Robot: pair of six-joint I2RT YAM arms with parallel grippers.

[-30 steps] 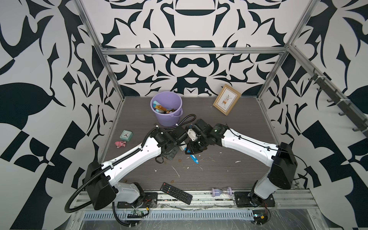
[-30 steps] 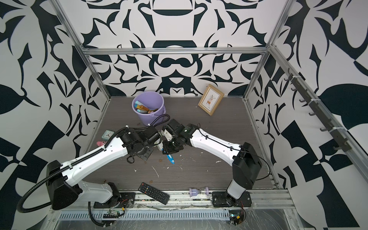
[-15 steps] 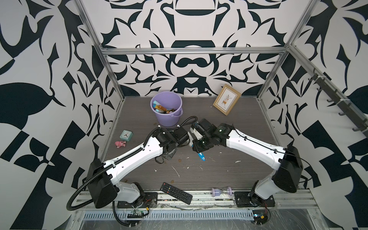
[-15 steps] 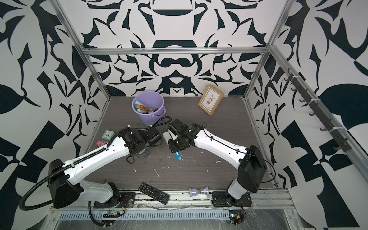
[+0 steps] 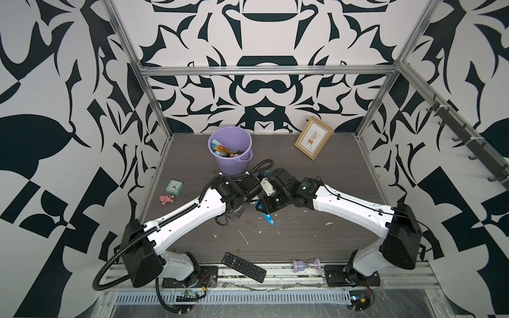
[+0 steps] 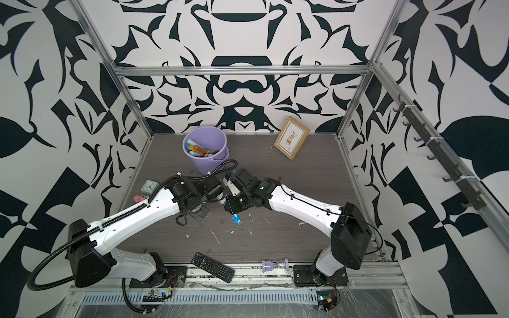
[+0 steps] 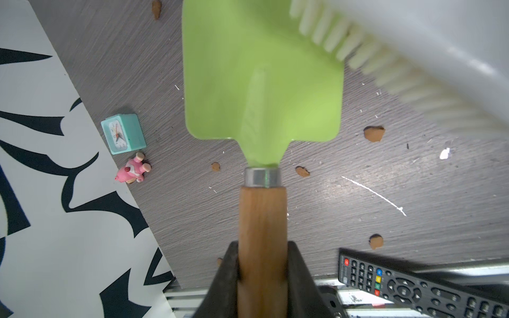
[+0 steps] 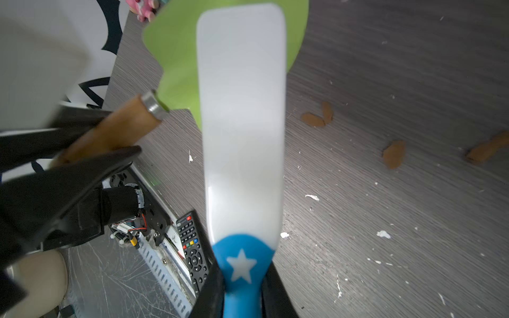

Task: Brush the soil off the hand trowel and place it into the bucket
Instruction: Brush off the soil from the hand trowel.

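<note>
Tabletop (image 5: 330,170) of grey-brown wood grain forms the floor of a cell walled on three sides with bold black-and-white leaf patterns and framed in aluminium rails (image 5: 264,71); a strip of dark hooks (image 5: 462,135) runs along the right wall. The surface is littered: the soil (image 7: 373,134) lies as scattered brown crumbs around the middle, mixed with thin white scraps (image 5: 243,236). At the back stands the bucket (image 5: 234,165), upright, with several tool handles already leaning inside it, and a wooden picture frame (image 5: 314,137) is propped near the rear right corner. A teal clock (image 5: 175,187) and a pink toy (image 5: 167,198) sit close together by the left wall, while a black remote (image 5: 243,267) and a lilac hourglass (image 5: 306,265) lie at the front edge. The two arms meet just in front of the bucket. The left gripper (image 7: 261,258) is clamped on the wooden handle of the hand trowel (image 7: 261,82), holding its green blade above the table, outside the bucket; the blade looks clean. The right gripper (image 8: 242,283) is closed around the blue handle of a white brush (image 8: 242,124), whose pale bristles touch the blade's far corner.
</note>
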